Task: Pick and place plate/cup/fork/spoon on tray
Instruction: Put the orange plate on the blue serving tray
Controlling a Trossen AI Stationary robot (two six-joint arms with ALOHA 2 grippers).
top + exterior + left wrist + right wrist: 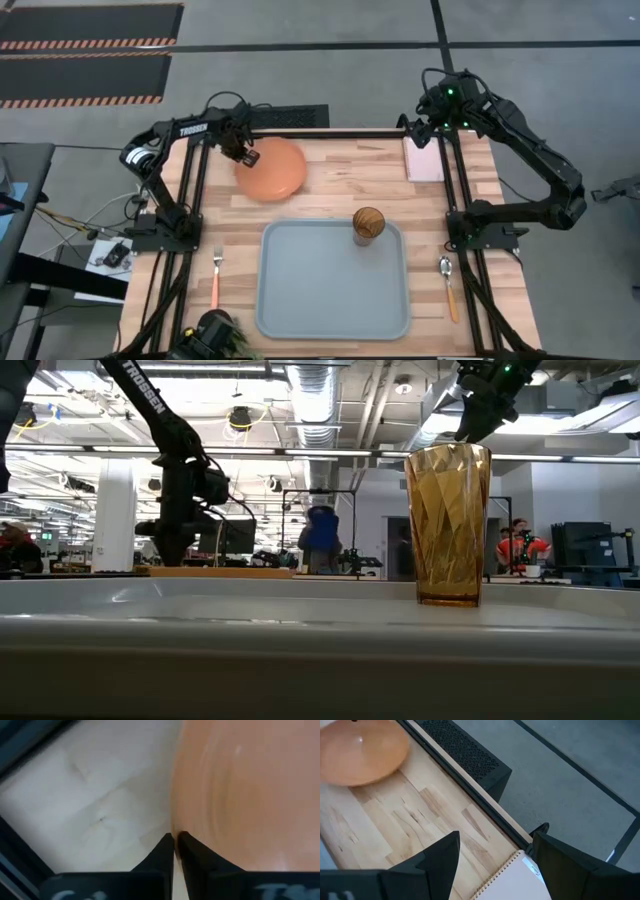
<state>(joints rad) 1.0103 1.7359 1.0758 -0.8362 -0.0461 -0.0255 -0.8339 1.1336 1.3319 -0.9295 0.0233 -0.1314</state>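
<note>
The orange plate (272, 168) lies at the table's far left, off the tray; it also shows in the low view (215, 571). My left gripper (243, 153) is shut on its left rim. The amber ribbed cup (368, 225) stands upright on its base in the far right corner of the grey-blue tray (300, 300). The fork (215, 275) lies on the table left of the tray. The spoon (448, 285) lies right of it. My right gripper (425, 128) is open and empty at the far right, above the pink pad (423, 160). My left gripper pinches the plate's rim (173, 827) on its left side between its two fingers, one finger over the plate's inside and one outside. The fingers come from above, pointing almost straight down. Whether the plate is lifted off the table I cannot tell.
Black frame rails run along both sides of the table, and one along its far edge (470, 790). The pink pad with a spiral binding (520, 880) lies under my right gripper (495, 840). Bare wood lies between the plate and the tray.
</note>
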